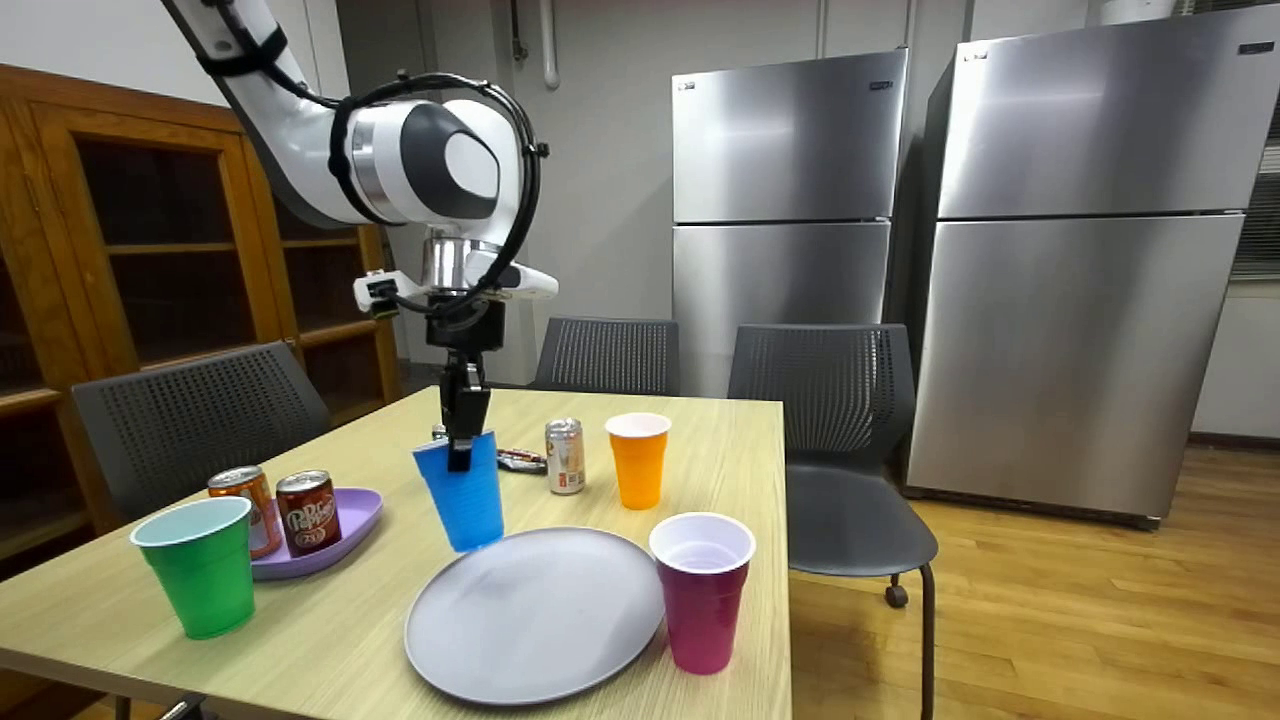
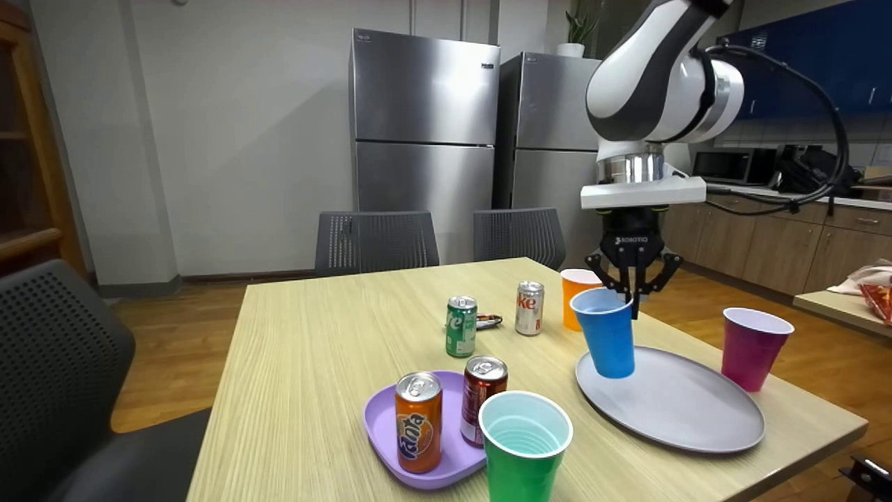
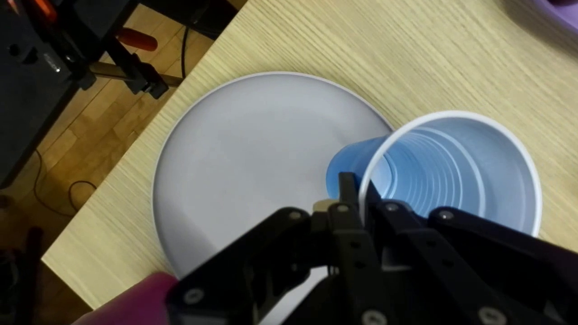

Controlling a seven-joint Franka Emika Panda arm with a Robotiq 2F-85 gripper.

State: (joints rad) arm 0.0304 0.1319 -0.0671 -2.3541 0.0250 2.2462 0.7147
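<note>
Grasping the blue cup (image 2: pixel 608 341) at its rim, the fingers (image 1: pixel 464 408) are clenched with the cup wall pinched between them, one inside and one outside. The blue cup is tilted, mouth up, its base over the edge of the plate (image 1: pixel 540 620); contact between base and plate could not be determined. The plate lies flat on the bench (image 1: pixel 735 440). The magenta cup (image 1: pixel 703 610) stands upright just beside the plate. The orange cup (image 1: pixel 640 465) stands upright near the silver can (image 1: pixel 565 458); the wrapper (image 2: pixel 490 321) lies between that can and the green can (image 2: pixel 460 328) in an exterior view. The purple tray (image 1: pixel 358 515) carries the Fanta can (image 2: pixel 418 432) and the Dr Pepper can (image 1: pixel 309 515), both upright. The green cup (image 1: pixel 200 570) stands upright just beside the tray. Chairs (image 1: pixel 605 355) are noted around the bench, with two fridges (image 1: pixel 785 150) beyond.
</note>
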